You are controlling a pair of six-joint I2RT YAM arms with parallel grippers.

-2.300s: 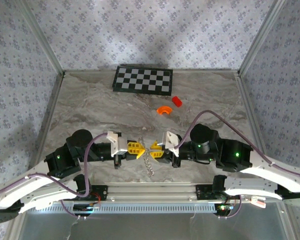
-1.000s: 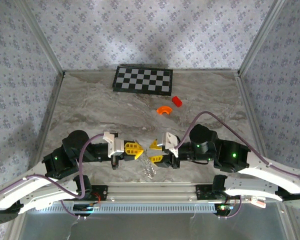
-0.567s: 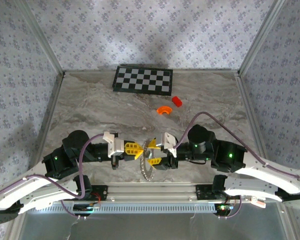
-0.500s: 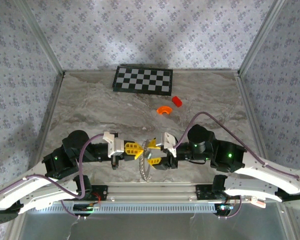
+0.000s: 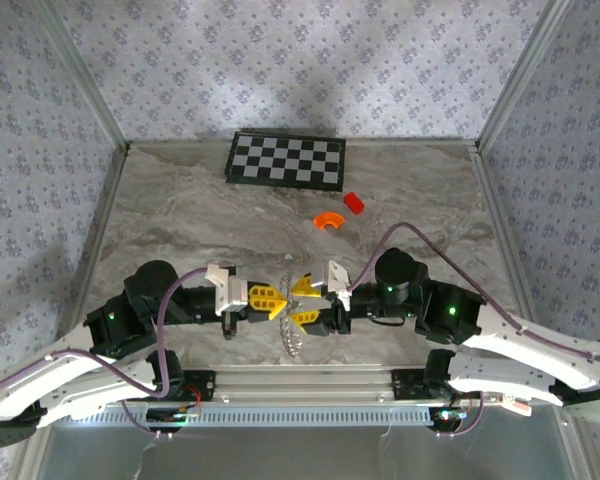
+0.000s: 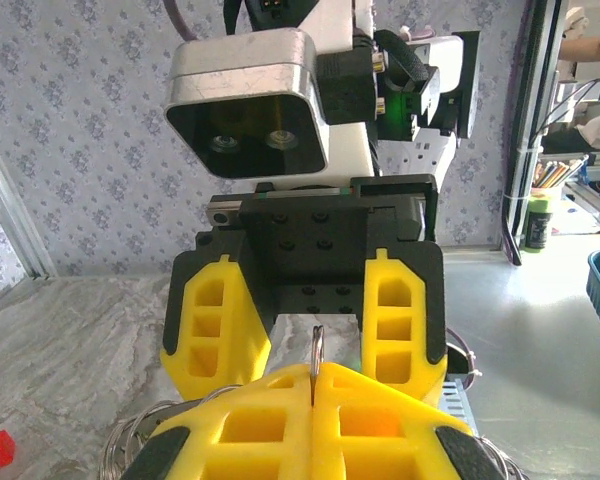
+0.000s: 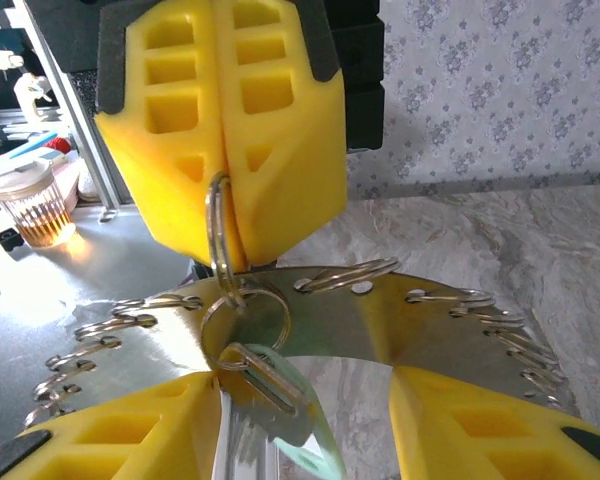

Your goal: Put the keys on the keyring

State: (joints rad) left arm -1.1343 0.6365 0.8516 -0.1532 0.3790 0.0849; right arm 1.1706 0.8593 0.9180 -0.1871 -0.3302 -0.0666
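Seen from above, the left gripper (image 5: pixel 275 300) is clamped shut over the front part of the table (image 5: pixel 180 210). The keyring (image 5: pixel 291 335) hangs from its tips as a short droop of bright metal. The right gripper (image 5: pixel 294 304) faces the left gripper tip to tip, jaws parted. Well apart from the left gripper, toward the back, lie an orange piece (image 5: pixel 328 220), a red block (image 5: pixel 353 202) and, farther off, a checkerboard mat (image 5: pixel 286 160). The marble-patterned top looks smooth and hard. Patterned walls (image 5: pixel 300 60) close it in on three sides, and there is free room round the left gripper only away from the right one.

In the left wrist view, the left gripper's yellow fingers (image 6: pixel 270 425) pinch a thin split ring (image 6: pixel 317 350) edge-on. The right gripper's fingers stand wide just beyond it.

In the right wrist view, the pinched ring under the left gripper's tips carries a smaller ring (image 7: pixel 245 312) and a pale green flat piece (image 7: pixel 290 400). A curved steel plate (image 7: pixel 380 320) fringed with small split rings spans just below. The right gripper's fingers flank the plate, and I cannot tell whether they press on it. The bundle is probably light, stiff, slick and apt to swing. It is best taken on the plate's flat, not on the thin wire.
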